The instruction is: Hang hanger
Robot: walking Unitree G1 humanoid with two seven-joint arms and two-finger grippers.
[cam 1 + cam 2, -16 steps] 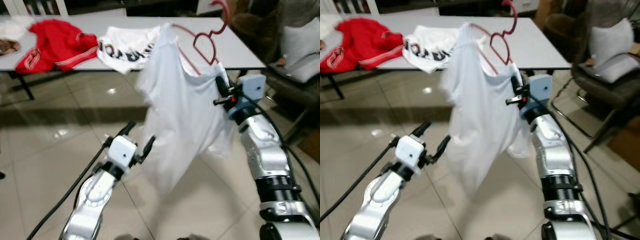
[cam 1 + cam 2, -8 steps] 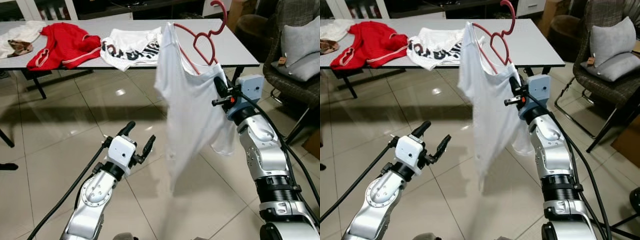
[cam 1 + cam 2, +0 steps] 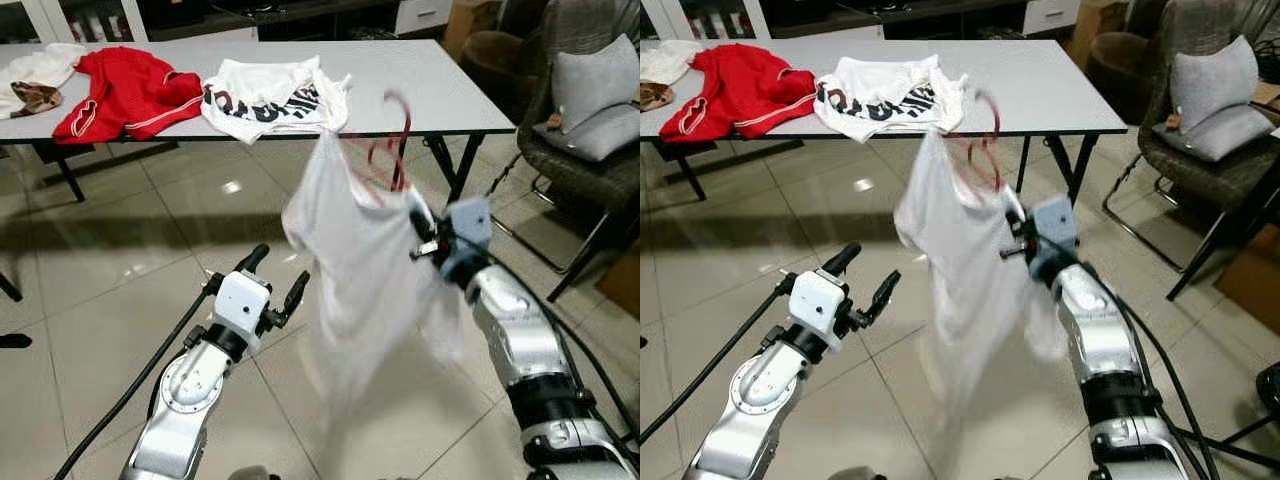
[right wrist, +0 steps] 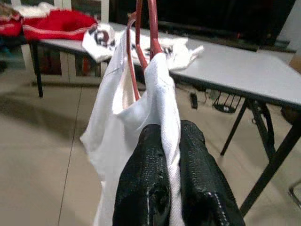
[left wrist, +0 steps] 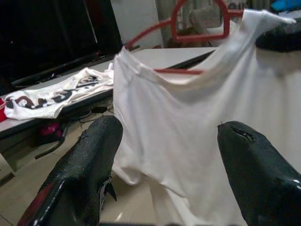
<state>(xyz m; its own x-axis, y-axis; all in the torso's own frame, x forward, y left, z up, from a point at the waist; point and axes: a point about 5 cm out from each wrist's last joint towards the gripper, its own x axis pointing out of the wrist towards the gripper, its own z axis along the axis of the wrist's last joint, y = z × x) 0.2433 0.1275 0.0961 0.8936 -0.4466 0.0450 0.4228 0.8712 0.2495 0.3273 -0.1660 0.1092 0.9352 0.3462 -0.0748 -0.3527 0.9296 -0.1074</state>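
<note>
On table (image 3: 450, 95): printed shirt (image 3: 262, 95), lettering unreadable | right pincer (image 4: 170, 141) clamps white shirt (image 3: 350, 260)

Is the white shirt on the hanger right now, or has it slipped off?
On. The white shirt drapes from the red hanger, whose hook rises above its neckline, while the right gripper pinches one shoulder.

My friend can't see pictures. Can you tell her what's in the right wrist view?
The right claw is shut on a white cloth shirt hanging on a red wire hanger. Behind it a long grey table holds a white printed shirt and a red garment.
</note>
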